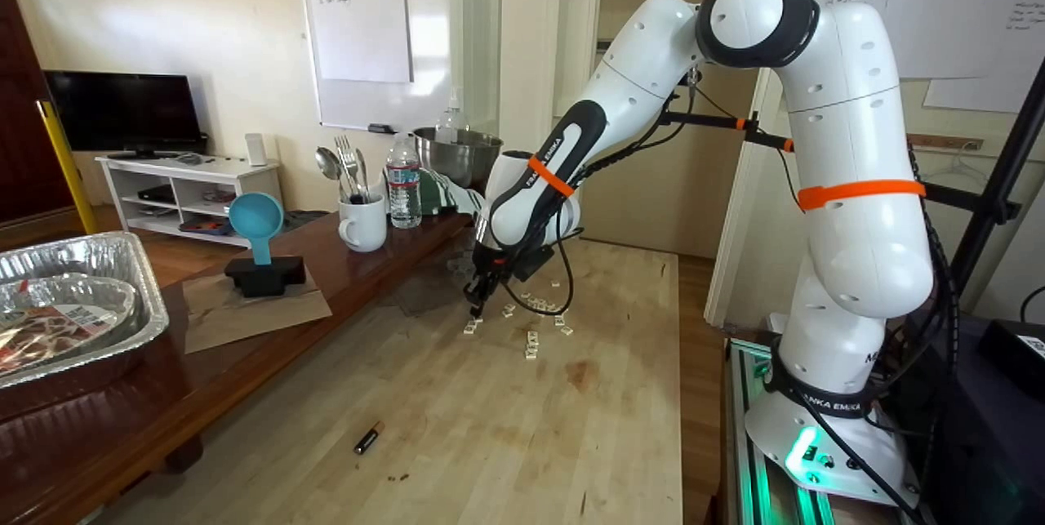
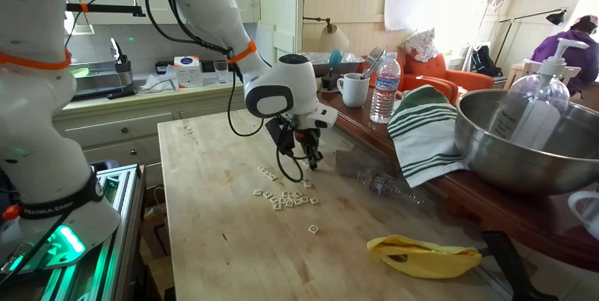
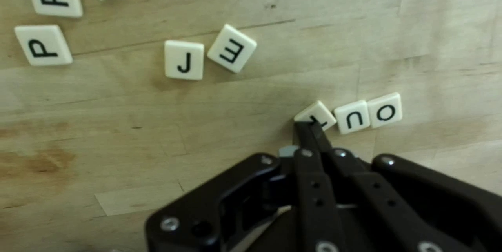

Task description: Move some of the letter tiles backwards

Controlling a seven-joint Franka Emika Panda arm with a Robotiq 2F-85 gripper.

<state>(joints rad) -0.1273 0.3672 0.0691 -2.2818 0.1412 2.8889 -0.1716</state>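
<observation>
The letter tiles lie flat and scattered on the light wooden table, as a cluster in both exterior views point(image 1: 532, 339) point(image 2: 289, 201). In the wrist view, my gripper point(image 3: 308, 124) is shut, fingers together, with nothing seen between them. Its tip covers part of a tilted tile point(image 3: 317, 113), possibly a T; I cannot tell whether it presses on it. A U tile point(image 3: 349, 124) and an O tile point(image 3: 394, 101) lie in a row beside it. A J tile point(image 3: 172, 60) and an E tile point(image 3: 223, 44) lie farther left. My gripper shows low over the table in both exterior views point(image 1: 474, 311) point(image 2: 313, 166).
A dark wood ledge point(image 1: 343, 296) runs along the table, with a white mug point(image 1: 364, 224), a water bottle point(image 1: 404, 186) and a steel bowl point(image 2: 496, 165). A clear bottle point(image 2: 390, 187) and a yellow banana-shaped pouch point(image 2: 423, 259) lie on the table. A battery point(image 1: 368, 438) lies toward the front.
</observation>
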